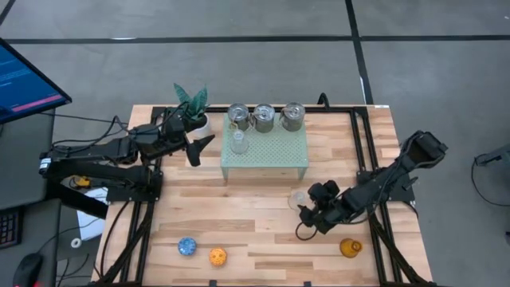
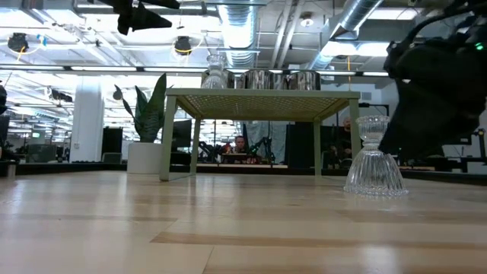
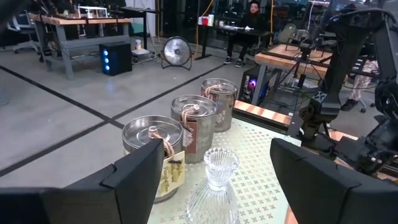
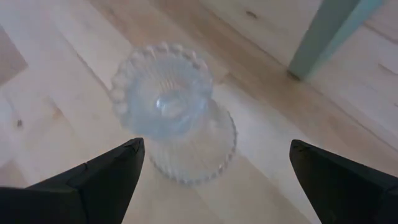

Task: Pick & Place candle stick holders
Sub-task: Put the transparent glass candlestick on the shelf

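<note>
Right gripper point(image 4: 214, 177) wide open, poised above the clear glass holder point(image 4: 171, 109) on the table near the stand point(image 1: 264, 151) – pick step, next needs a straight descent and close around it – left gripper point(image 3: 214, 171) open, empty, left of stand

table point(image 1: 263, 215) — pale planked wood, matt | stand point(image 1: 271, 151) — perforated, matt green | three holders point(image 3: 186, 127) shiny metal | holder point(image 4: 171, 106) clear ribbed glass

Bright even overhead light, ceiling lamps point(image 2: 183, 46) glare in low view, soft shadows, clear glass holder point(image 4: 168, 106) maybe sl. blurred
</note>
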Controlling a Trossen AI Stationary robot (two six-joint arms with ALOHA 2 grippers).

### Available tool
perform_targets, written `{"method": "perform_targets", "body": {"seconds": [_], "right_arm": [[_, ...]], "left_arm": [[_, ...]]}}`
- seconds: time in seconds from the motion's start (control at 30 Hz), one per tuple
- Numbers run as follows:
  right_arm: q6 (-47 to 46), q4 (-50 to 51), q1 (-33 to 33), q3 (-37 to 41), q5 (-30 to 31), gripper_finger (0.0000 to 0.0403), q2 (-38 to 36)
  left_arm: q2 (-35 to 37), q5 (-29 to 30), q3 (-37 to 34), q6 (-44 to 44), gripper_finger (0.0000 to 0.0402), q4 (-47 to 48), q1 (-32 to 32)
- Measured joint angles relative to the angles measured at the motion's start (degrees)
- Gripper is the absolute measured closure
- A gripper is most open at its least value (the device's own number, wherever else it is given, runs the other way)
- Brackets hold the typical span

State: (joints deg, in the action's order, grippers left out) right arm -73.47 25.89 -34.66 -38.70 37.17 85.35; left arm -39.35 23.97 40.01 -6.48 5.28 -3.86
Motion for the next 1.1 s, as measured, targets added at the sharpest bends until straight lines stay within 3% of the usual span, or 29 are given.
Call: {"method": "perform_targets", "body": {"seconds": [0.47, 0.67, 0.9, 1.1], "right_arm": [[7.50, -13.22, 5.85, -0.02, 2.72, 0.0026, 5.24], [7.50, -13.18, 6.37, -0.04, 1.60, 0.0107, 5.84], [7.87, -12.97, 6.37, -0.16, 2.54, 0.0266, 5.21], [9.15, -13.05, 5.75, -1.19, -0.16, 0.0269, 4.64]], "left_arm": [[0.02, 0.00, -0.02, 0.18, 0.0105, -0.12, 0.00], [0.00, 0.00, -0.02, 0.20, 0.0105, -0.09, 0.00], [0.00, 0.00, -0.02, 0.18, 0.0105, -0.10, 0.00], [0.83, 0.08, -0.04, 0.17, 0.0105, -0.05, 0.00]]}}
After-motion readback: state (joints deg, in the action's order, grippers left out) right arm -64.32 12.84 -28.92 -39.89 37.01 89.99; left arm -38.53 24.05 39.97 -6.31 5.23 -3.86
